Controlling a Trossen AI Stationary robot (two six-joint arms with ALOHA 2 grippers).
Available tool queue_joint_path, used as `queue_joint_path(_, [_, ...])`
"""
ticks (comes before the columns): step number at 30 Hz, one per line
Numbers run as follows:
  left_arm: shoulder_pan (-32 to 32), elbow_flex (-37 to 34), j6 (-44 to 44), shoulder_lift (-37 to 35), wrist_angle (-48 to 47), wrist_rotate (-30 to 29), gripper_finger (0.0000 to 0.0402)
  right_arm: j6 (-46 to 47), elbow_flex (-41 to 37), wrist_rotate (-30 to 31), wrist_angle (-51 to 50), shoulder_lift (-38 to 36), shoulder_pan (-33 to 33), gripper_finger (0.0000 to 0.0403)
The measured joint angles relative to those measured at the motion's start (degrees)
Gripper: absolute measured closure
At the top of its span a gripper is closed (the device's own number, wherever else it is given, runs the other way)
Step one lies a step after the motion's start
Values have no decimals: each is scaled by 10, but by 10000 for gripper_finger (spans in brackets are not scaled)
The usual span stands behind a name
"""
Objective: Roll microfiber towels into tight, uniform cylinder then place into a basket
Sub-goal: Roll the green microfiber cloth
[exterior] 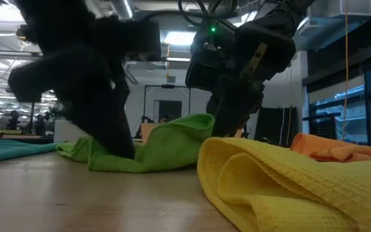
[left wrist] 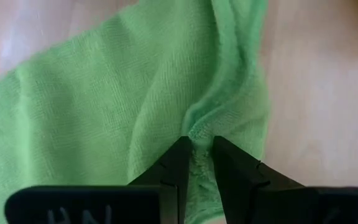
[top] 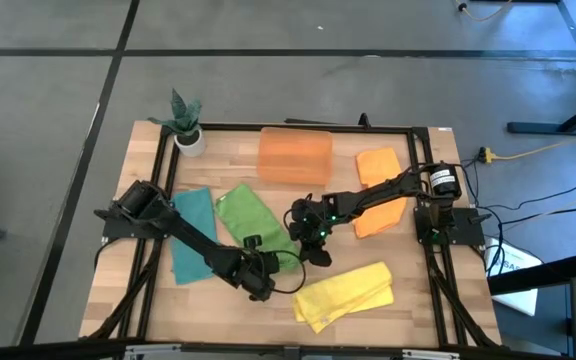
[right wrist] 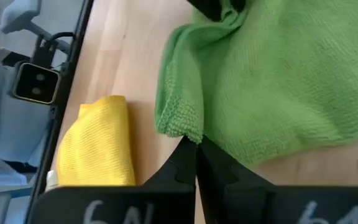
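Left gripper point(top: 261, 283) clenched on a pinch of the green towel point(top: 253, 222) at its near edge; right gripper point(top: 315, 236), fingers pressed together on the same towel's corner just ahead of them. The towel lies flat and rumpled between both grippers, no roll yet formed. Beyond the right gripper, the basket point(top: 295, 155) appears empty, so by this view every towel remains to be rolled. Count: one teal towel point(top: 190, 238), one green, one yellow towel point(top: 348, 294), one orange towel point(top: 380, 190); one basket.
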Motion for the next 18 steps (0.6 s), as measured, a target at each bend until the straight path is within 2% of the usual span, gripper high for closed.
queue_joint_path(5, [0,0,-5,5,-2,5,337,-1,0,37,3,0,-5,400])
queue_joint_path(11, [-2,1,-32,5,-10,37,337,-3,0,94,3,0,-6,400])
queue_joint_path(18, [-5,1,-50,5,-21,53,337,-11,0,100,1,0,-10,399])
